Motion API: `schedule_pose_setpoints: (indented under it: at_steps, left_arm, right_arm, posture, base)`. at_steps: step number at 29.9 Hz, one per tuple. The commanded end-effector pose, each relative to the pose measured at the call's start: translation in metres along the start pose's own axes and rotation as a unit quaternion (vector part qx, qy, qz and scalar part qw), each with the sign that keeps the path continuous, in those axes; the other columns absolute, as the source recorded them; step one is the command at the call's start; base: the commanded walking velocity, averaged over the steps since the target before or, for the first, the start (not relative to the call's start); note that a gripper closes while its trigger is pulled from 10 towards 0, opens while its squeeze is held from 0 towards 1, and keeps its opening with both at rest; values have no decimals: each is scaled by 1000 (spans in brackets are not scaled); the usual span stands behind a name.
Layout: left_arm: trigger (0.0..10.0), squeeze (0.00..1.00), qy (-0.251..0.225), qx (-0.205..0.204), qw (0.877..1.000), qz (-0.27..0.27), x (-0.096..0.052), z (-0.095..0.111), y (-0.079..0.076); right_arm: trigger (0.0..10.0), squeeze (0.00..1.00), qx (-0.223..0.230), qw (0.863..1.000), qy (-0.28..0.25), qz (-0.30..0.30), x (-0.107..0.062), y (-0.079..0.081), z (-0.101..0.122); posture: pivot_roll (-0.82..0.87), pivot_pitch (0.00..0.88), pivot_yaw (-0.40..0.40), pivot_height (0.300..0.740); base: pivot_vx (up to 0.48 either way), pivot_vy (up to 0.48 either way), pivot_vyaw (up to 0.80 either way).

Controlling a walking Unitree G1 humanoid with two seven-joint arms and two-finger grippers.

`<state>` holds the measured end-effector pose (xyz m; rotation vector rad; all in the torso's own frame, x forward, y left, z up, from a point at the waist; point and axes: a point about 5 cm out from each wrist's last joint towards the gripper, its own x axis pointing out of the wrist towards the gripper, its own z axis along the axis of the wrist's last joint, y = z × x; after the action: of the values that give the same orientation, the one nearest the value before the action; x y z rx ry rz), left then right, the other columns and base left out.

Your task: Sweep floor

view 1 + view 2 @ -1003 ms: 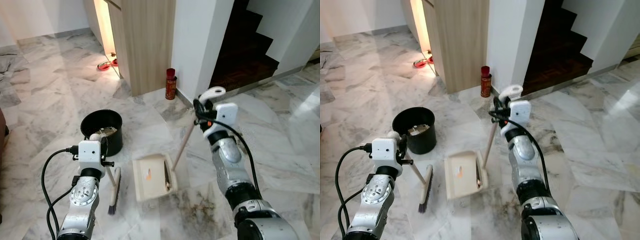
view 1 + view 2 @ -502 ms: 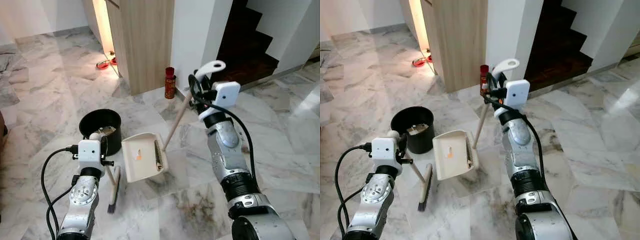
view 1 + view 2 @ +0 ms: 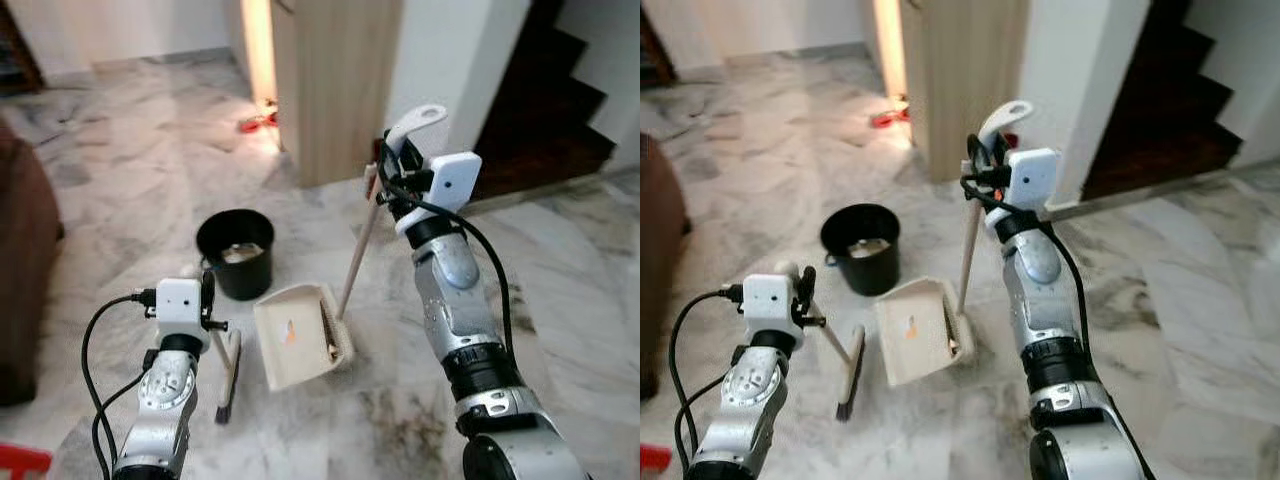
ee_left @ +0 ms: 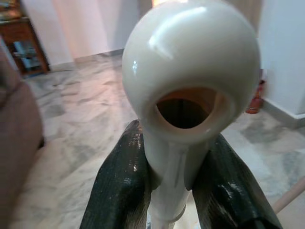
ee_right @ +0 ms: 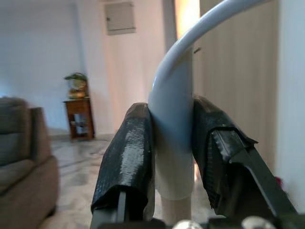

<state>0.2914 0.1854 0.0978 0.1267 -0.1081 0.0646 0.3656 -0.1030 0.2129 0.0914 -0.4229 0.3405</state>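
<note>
A cream dustpan (image 3: 300, 347) is held just off the marble floor, right of the black bucket (image 3: 236, 254), with an orange scrap and brown dirt in it. Its long wooden handle (image 3: 355, 262) rises to my right gripper (image 3: 386, 168), which is shut on the white hooked grip (image 5: 174, 119). My left gripper (image 4: 174, 181) is shut on the white looped end of the brush handle (image 4: 188, 71). The brush head (image 3: 228, 385) rests on the floor left of the dustpan. The bucket holds some rubbish.
A brown sofa (image 3: 25, 260) stands close at the left. A wooden cabinet (image 3: 335, 80) and white wall are behind, with dark stairs (image 3: 545, 95) at the right. Red slippers (image 3: 258, 122) lie by the cabinet. A dirty patch (image 3: 420, 415) marks the floor near my feet.
The whole view has swung left, bringing the sofa into sight. The right gripper lifted the dustpan toward the bucket and now holds it just off the floor. The left arm and brush held still.
</note>
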Motion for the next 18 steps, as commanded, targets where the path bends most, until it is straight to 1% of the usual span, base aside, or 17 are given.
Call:
schedule_pose_setpoints:
  at_steps: [1, 3, 12, 18]
  left_arm:
    - [10000, 0, -38, 14, 999, -3, 4, 14, 0]
    - [10000, 0, -38, 14, 999, -3, 4, 14, 0]
    - [10000, 0, -38, 19, 999, 2, 4, 15, 2]
    - [10000, 0, -39, 21, 999, 5, 4, 15, 2]
  right_arm:
    - [10000, 0, 4, 999, -37, 2, 4, 1, 16]
    - [10000, 0, 4, 999, -36, 2, 4, 1, 16]
    - [10000, 0, 16, 999, -28, 7, 6, 3, 15]
    - [10000, 0, 20, 999, -25, 10, 7, 6, 15]
  posture:
    - [3, 4, 16, 740]
    - [6, 4, 15, 740]
    - [11, 5, 12, 740]
    - [12, 7, 9, 740]
  base:
    - [0, 0, 794]
    - [0, 0, 737]
    - [0, 0, 0]
    - [286, 0, 0]
